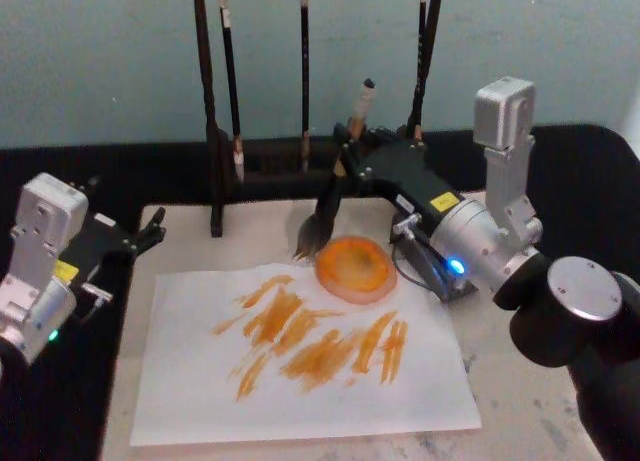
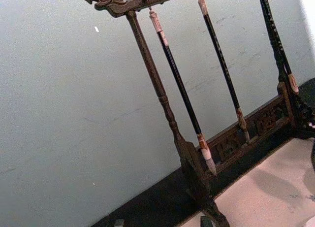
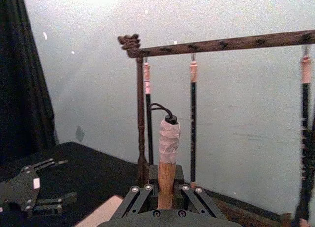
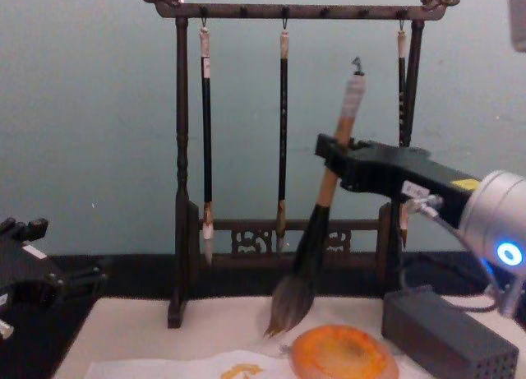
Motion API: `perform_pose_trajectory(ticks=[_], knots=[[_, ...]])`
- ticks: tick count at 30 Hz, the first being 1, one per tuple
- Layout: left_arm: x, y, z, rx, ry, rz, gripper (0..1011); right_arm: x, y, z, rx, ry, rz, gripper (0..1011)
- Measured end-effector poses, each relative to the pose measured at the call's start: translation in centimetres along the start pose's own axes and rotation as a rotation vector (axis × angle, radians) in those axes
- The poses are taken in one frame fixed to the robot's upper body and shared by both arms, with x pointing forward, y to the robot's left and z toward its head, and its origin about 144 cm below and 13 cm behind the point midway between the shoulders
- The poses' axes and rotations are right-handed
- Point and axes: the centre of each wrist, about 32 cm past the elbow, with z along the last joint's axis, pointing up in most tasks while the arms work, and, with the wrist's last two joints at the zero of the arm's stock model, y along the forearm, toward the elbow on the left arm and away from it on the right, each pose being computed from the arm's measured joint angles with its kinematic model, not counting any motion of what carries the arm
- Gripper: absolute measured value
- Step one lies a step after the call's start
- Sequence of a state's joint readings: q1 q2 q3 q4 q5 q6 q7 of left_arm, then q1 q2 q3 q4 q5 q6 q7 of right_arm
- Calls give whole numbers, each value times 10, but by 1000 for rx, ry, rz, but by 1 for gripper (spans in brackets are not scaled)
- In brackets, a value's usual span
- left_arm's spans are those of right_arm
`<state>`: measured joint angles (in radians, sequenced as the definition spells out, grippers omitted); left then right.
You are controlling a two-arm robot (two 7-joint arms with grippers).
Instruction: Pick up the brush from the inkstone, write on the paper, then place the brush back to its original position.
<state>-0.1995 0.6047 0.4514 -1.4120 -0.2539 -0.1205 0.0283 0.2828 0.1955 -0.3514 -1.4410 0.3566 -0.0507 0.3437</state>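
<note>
My right gripper [image 1: 345, 166] is shut on the tan handle of the brush [image 1: 318, 226], also seen as the right gripper [image 4: 330, 157] in the chest view. The brush [image 4: 316, 223] hangs tilted, its bushy bristles just left of and behind the inkstone [image 1: 355, 268], slightly above the mat. The orange inkstone [image 4: 343, 354] lies flat by the paper's far edge. The white paper [image 1: 300, 381] bears several orange strokes. The brush's handle [image 3: 167, 173] rises between the jaws in the right wrist view. My left gripper [image 1: 150, 231] rests open at the table's left side.
A dark wooden rack [image 4: 283, 9] with thin hanging brushes [image 4: 283, 124] stands close behind the held brush. A grey perforated block [image 4: 448, 338] sits right of the inkstone. The beige felt mat [image 1: 520, 381] lies under everything, with black cloth [image 1: 590, 181] around it.
</note>
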Motion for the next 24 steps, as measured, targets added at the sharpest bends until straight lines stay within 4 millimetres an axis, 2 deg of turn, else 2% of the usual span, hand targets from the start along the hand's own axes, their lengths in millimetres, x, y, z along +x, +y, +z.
perform_pose_trajectory(ticks=[16,24], knots=[[0,0,0,0,0,0,1001,30,-26,7,-6,60,-97,171],[0,0,0,0,0,0,1001,47,-35,4,-38,179,-136,172]])
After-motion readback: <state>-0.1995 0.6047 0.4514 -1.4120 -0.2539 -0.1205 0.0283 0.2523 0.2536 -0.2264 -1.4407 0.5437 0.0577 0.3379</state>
